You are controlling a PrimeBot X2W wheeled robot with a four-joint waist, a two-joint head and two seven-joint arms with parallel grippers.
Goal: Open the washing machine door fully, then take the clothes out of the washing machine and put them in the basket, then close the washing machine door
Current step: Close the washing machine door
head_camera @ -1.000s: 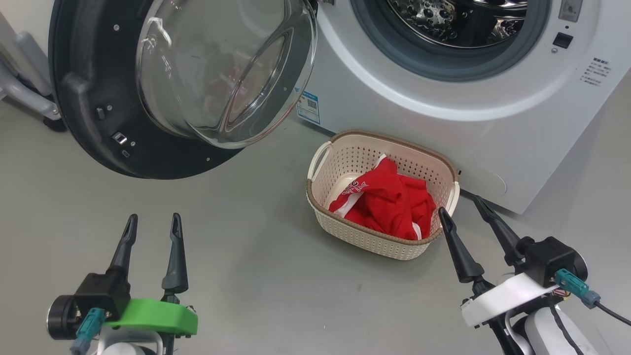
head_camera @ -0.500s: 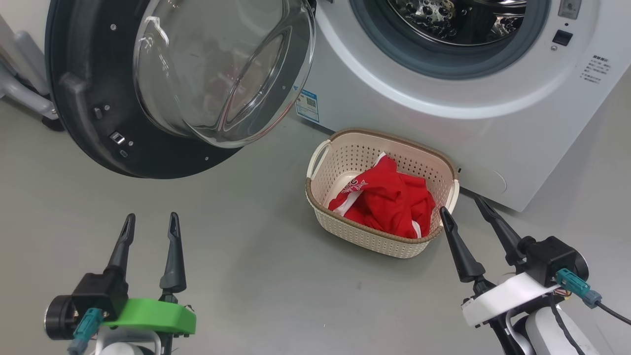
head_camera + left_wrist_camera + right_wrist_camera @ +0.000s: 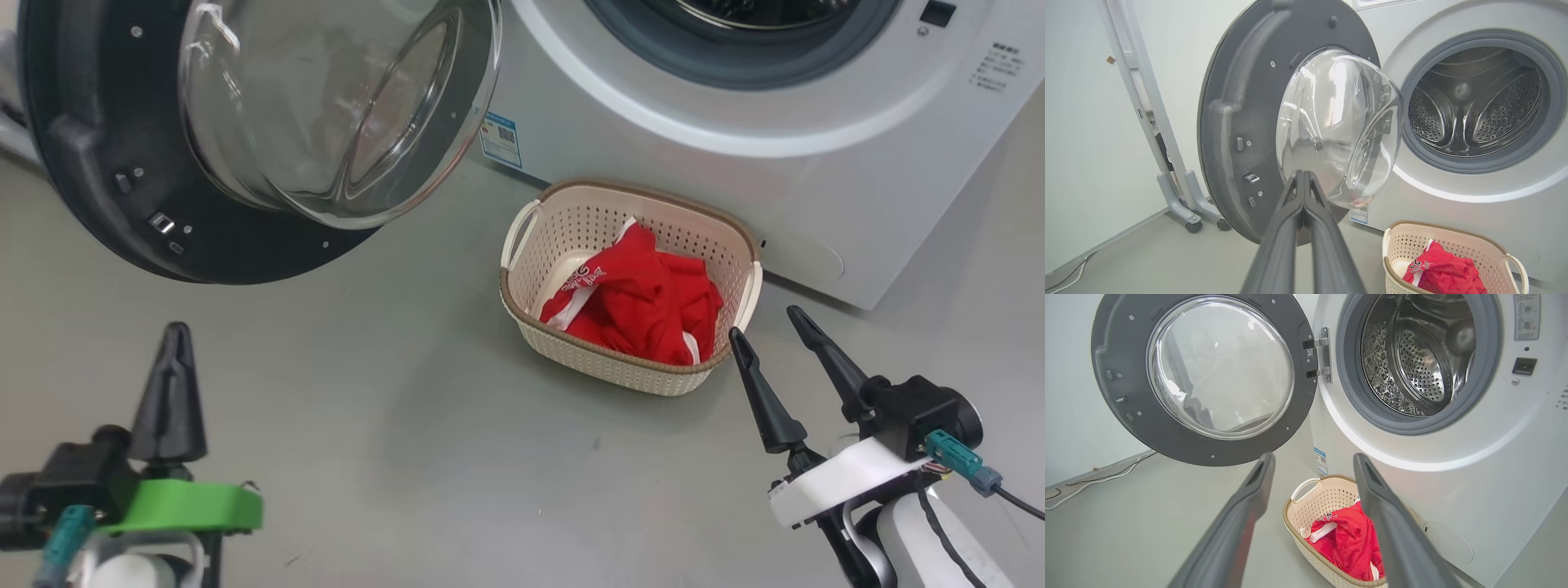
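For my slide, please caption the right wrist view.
Open right gripper near basket of red clothes; washing machine door open.

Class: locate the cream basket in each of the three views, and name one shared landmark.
Head view: the basket sits just right of centre.
Left wrist view: bottom right corner.
Right wrist view: bottom centre.
Shared landmark: the washing machine door, open, up-left of it.

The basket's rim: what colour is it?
The basket rim is brown with a woven look, above cream perforated sides; clearest in the head view.
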